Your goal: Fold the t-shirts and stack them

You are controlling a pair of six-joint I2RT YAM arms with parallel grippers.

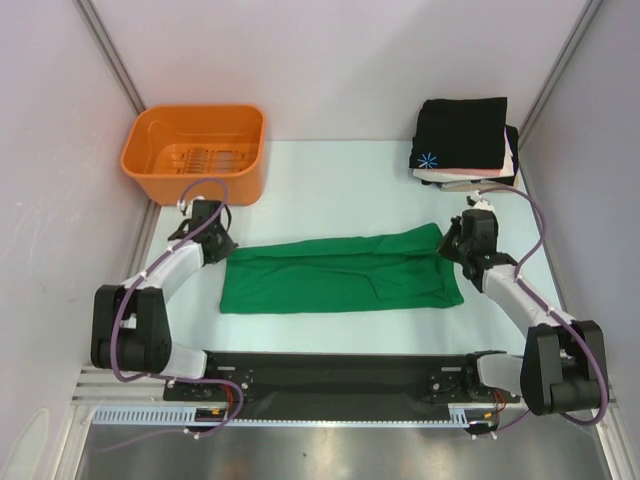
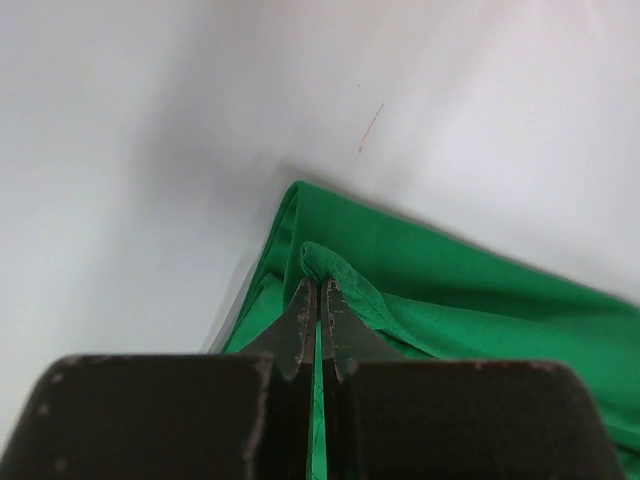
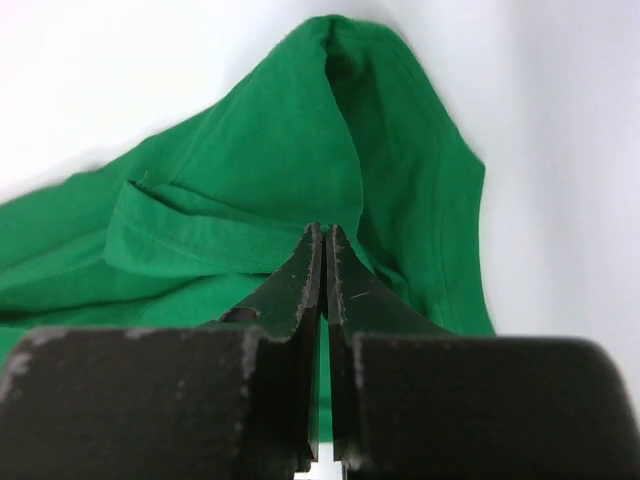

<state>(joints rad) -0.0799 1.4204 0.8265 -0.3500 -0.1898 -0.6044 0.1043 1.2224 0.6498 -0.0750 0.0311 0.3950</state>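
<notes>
The bright green t-shirt point(image 1: 340, 272) lies as a long folded band across the middle of the table. My left gripper point(image 1: 222, 248) is shut on its far left corner; the left wrist view shows my closed left gripper point(image 2: 318, 285) with a ridge of the green cloth point(image 2: 470, 290) bunched at its tips. My right gripper point(image 1: 450, 243) is shut on the far right corner; the right wrist view shows my closed right gripper point(image 3: 323, 232) on the cloth point(image 3: 270, 170). A folded black t-shirt point(image 1: 460, 135) with a starburst mark tops a stack at the back right, with white and pink edges point(image 1: 465, 178) under it.
An orange plastic basket point(image 1: 190, 185) stands at the back left, just behind my left gripper. Grey walls close in the left, right and back sides. The black rail with the arm bases runs along the near edge.
</notes>
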